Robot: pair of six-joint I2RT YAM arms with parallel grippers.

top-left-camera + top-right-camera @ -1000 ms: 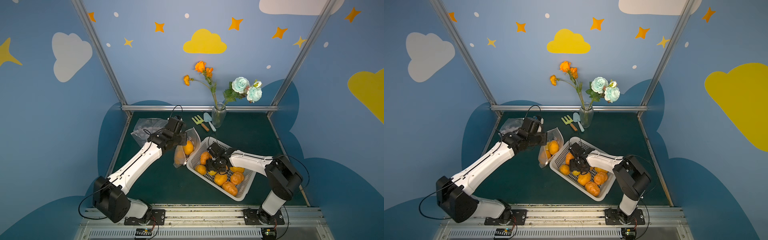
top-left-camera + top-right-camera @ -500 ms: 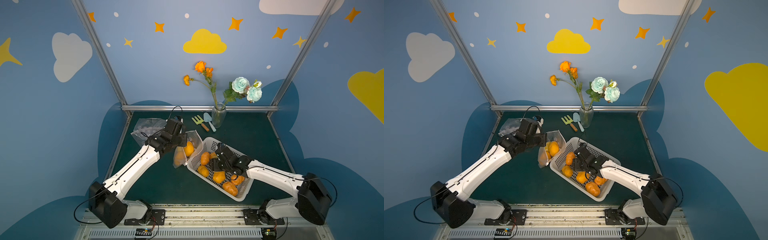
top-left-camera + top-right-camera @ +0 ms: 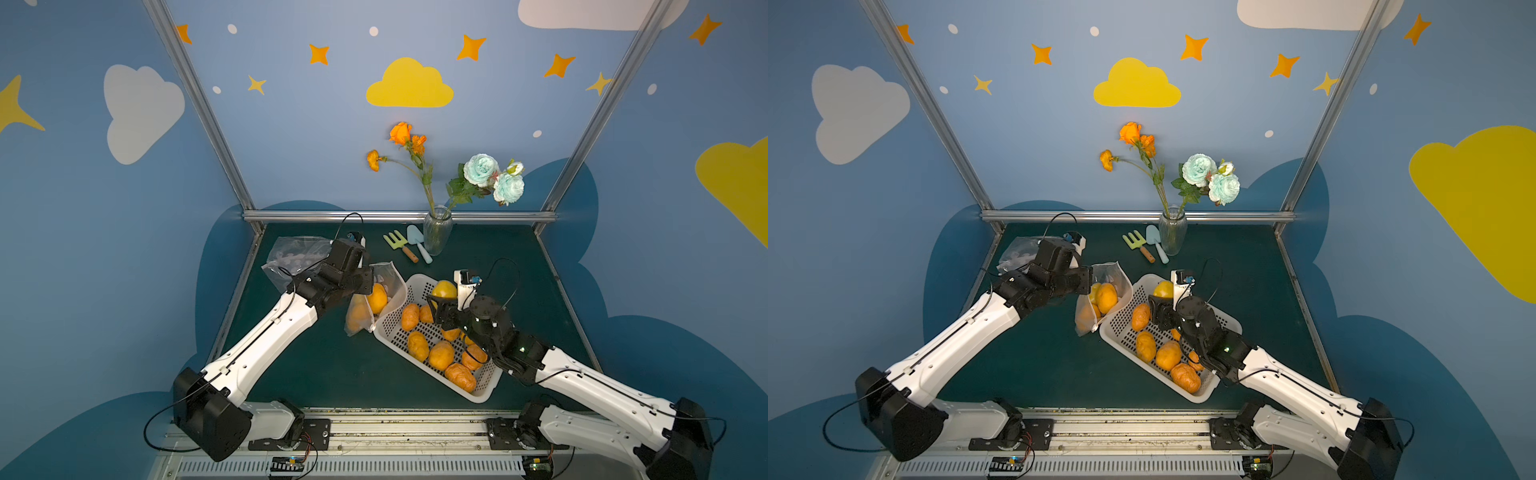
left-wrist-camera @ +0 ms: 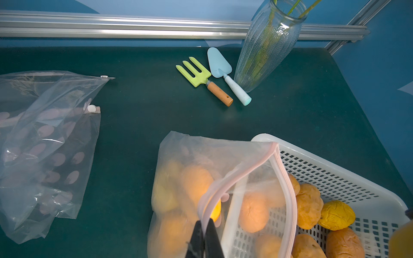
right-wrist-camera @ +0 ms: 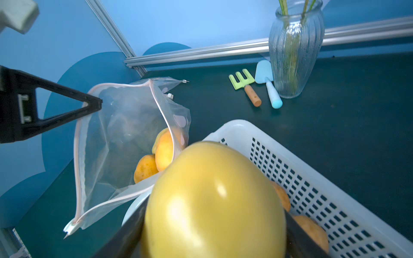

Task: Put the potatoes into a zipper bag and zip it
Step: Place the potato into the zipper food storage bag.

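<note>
Right hand [image 3: 441,306] is spread wide around a smooth yellow potato [image 5: 214,201], held above the white basket's [image 3: 484,397] back corner, near the desk's middle. Its glossy, rounded skin looks slippery, so the hold belongs across its widest part. Left hand [image 4: 204,232], pressed together, pinches the zipper bag [image 5: 125,134] by its stiffer pink rim; the film is limp. More orange potatoes [image 3: 440,355] lie in bag and basket; their firmness I cannot tell.

glass vase [image 3: 437,232] | green fork [image 3: 401,246] beside blue trowel [image 3: 419,245] | crumpled clear bags [image 3: 291,259]
</note>
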